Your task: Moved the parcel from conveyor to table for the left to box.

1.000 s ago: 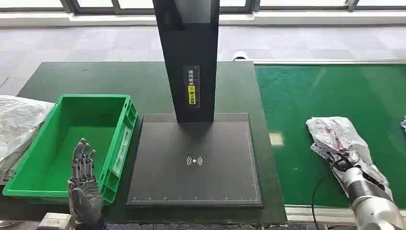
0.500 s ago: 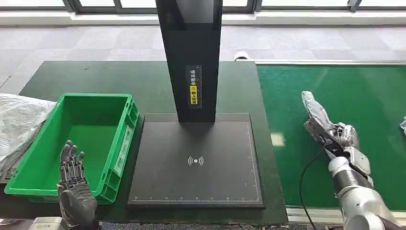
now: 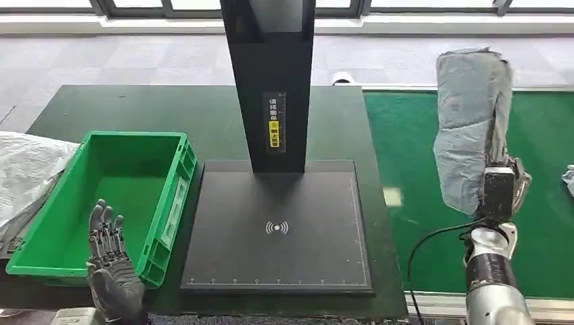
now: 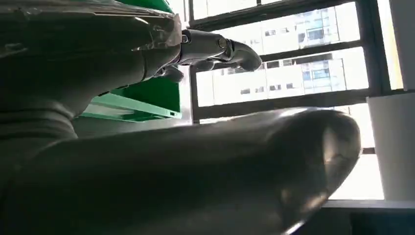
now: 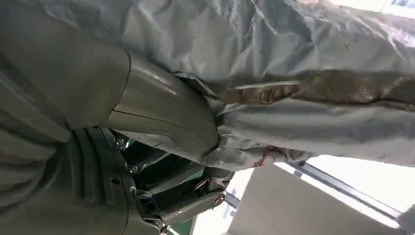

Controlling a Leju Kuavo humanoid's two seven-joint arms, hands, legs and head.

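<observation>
Grey crinkly plastic parcel point(image 3: 470, 122) looks soft, light and a bit slippery, so I'd grab low around its bunched end; right hand point(image 5: 161, 161) is clutching it upright above the green conveyor point(image 3: 420, 135). Left hand point(image 3: 112, 267) is empty with fingers spread beside the conveyor-side table's green box point(image 3: 177, 177), and the black post point(image 3: 271, 81) there has a yellow label I can't read

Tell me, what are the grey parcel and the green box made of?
The grey parcel looks like a soft plastic mailing bag: it is wrinkled, creased and slightly shiny. The green box looks like hard moulded plastic, with stiff ribbed walls and a smooth glossy rim.
</observation>
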